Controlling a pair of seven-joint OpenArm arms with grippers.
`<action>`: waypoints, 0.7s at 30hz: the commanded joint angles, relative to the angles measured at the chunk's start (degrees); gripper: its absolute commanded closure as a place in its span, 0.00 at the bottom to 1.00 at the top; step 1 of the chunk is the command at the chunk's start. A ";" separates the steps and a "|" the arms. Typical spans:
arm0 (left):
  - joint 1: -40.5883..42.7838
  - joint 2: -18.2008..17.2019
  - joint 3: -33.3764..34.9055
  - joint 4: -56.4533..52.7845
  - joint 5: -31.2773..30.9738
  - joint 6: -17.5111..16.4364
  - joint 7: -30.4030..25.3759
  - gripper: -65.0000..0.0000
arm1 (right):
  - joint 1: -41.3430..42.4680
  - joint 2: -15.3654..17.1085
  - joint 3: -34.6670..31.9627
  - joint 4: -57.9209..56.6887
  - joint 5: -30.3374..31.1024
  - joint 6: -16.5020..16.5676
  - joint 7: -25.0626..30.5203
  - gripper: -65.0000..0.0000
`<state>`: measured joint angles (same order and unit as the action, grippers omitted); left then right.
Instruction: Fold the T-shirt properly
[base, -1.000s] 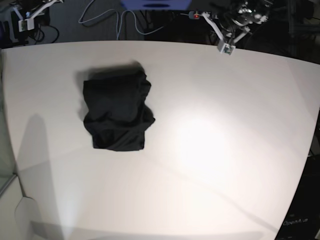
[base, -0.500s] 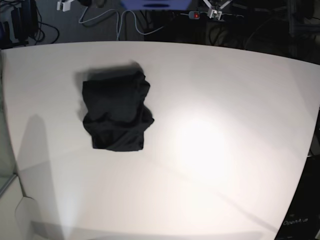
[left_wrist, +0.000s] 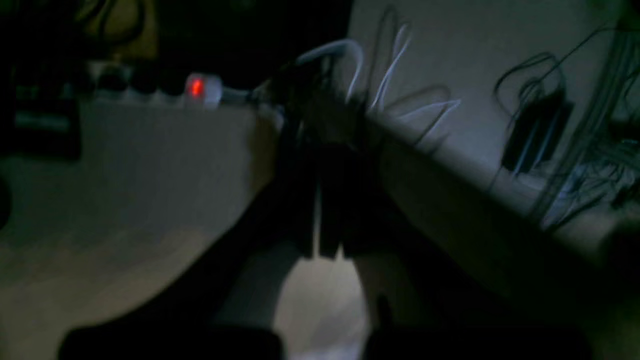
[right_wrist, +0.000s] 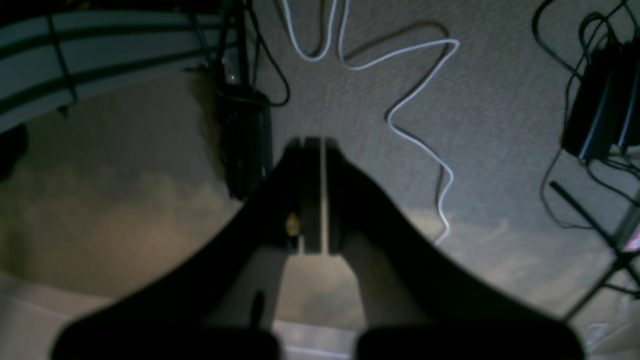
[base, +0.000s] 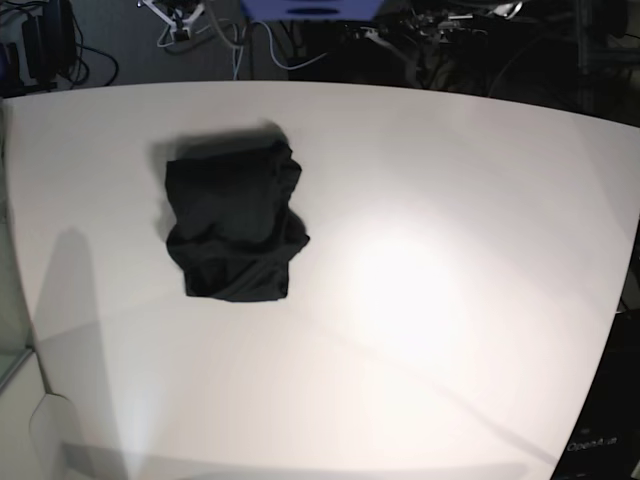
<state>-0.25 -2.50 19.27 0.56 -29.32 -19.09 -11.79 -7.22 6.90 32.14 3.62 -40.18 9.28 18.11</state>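
Note:
The T-shirt (base: 235, 225) is a black, wrinkled bundle lying on the white table (base: 430, 300), left of centre and toward the far side. Neither gripper touches it, and it does not show in either wrist view. My left gripper (left_wrist: 320, 165) is shut and blurred, hanging over the floor beyond the table with nothing between its fingers. My right gripper (right_wrist: 314, 145) is also shut and holds nothing, above carpet and cables. In the base view only small pale parts of the arms show past the table's far edge, one at the upper left (base: 176, 16).
White cables (right_wrist: 420, 100) snake over the carpet behind the table. A power strip with a red light (left_wrist: 196, 87) lies there, and black power adapters (right_wrist: 595, 115) sit at the right. The table's far edge (base: 300, 85) runs across the top of the base view.
Both arms have drawn back from the table's far edge toward the top of the base view. The right arm's end has shifted toward the middle. The T-shirt has not moved.

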 joint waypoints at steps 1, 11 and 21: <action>1.44 -1.15 0.12 -0.56 0.09 2.08 2.34 0.98 | 1.20 1.06 -0.27 0.47 0.32 -1.76 0.13 1.00; 1.97 -2.46 0.29 0.72 -3.25 10.17 8.58 0.97 | 3.93 0.18 -2.47 -0.06 0.14 -2.29 -5.76 0.92; 1.88 -2.46 0.38 1.24 -0.17 9.47 10.96 0.97 | 4.72 -0.87 -2.12 -0.14 0.32 -2.29 -8.48 0.87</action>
<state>2.28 -4.80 19.64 1.50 -29.61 -9.21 -0.23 -2.70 5.65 29.91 3.36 -40.10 7.42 9.39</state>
